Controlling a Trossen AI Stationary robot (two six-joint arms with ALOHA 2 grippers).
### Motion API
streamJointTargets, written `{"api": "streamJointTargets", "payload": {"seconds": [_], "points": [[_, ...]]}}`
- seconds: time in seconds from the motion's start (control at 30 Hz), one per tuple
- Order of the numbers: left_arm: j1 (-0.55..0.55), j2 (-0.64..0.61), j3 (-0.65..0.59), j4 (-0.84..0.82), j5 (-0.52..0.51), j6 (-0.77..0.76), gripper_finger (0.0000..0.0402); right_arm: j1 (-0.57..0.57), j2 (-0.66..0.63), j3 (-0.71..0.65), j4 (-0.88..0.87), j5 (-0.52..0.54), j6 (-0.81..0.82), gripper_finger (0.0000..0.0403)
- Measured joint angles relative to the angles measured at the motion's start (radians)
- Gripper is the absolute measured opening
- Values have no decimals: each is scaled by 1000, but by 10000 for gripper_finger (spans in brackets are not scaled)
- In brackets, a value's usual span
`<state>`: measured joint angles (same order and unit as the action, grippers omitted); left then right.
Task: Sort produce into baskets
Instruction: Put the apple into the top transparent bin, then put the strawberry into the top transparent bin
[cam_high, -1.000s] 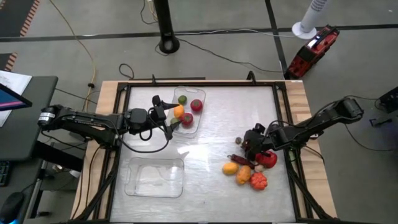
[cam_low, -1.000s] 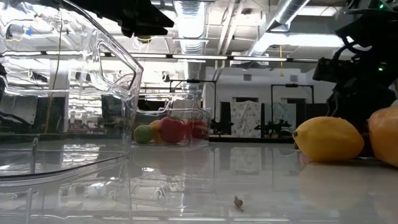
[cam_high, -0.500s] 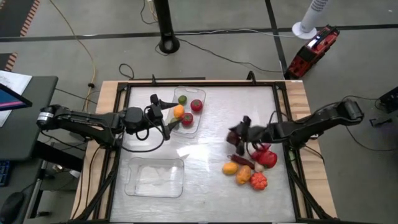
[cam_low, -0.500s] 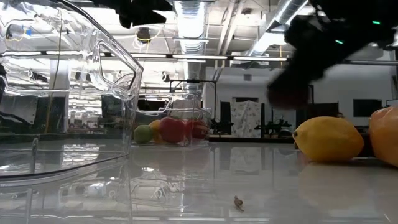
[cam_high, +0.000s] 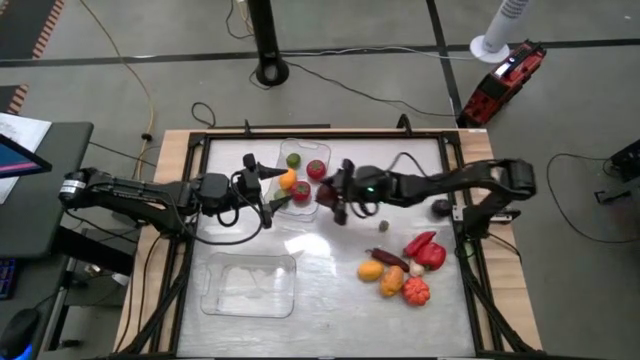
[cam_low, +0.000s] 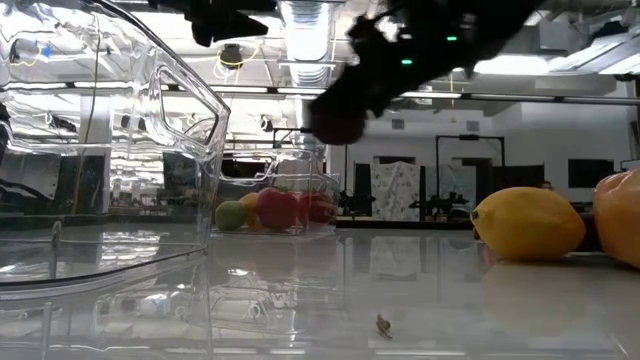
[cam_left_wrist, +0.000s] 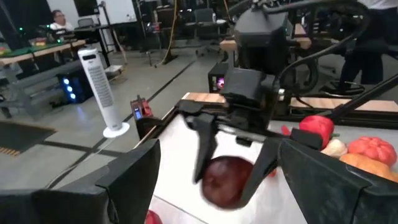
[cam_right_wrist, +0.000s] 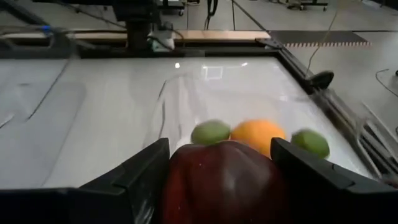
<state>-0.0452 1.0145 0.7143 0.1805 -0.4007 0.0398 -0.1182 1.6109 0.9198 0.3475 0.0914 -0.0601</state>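
Swung far across the table since a second ago: right gripper, then low over the produce heap at the right, now stretched out to the right edge of the far basket, pinching a dark red fruit between both fingers, lifted clear of the tabletop in the low view. Held in the same spot as before: left gripper, just left of that basket, fingers spread wide and empty. Unchanged inside the far basket: a green piece, a red piece, an orange piece and another red one. Still empty and unmoved at the near left: the second clear basket. Left behind at the right, now uncovered: a red pepper, a dark slim piece, a yellow lemon, an orange piece and a ribbed red-orange piece; one small dark piece apart, near the right rail. Underneath, a glossy white tabletop in a black frame on pale wood. Beyond, grey floor with cables, a white tower fan, a red and black device, a black post base; farther off, desks, screens and ceiling lights, with a seated person at a bench.
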Motion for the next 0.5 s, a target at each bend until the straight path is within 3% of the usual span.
{"api": "streamJointTargets", "payload": {"seconds": [0.1, 0.27, 0.5], "points": [[0, 0, 0, -11, -1, 0, 313, -26, 88, 107, -20, -11, -4, 305], [0, 0, 0, -24, -1, -9, 313, -72, 202, 255, -90, -115, -11, 333], [0, 0, -1, -87, -4, -60, 313, -108, 235, 295, -128, -192, -16, 370]]}}
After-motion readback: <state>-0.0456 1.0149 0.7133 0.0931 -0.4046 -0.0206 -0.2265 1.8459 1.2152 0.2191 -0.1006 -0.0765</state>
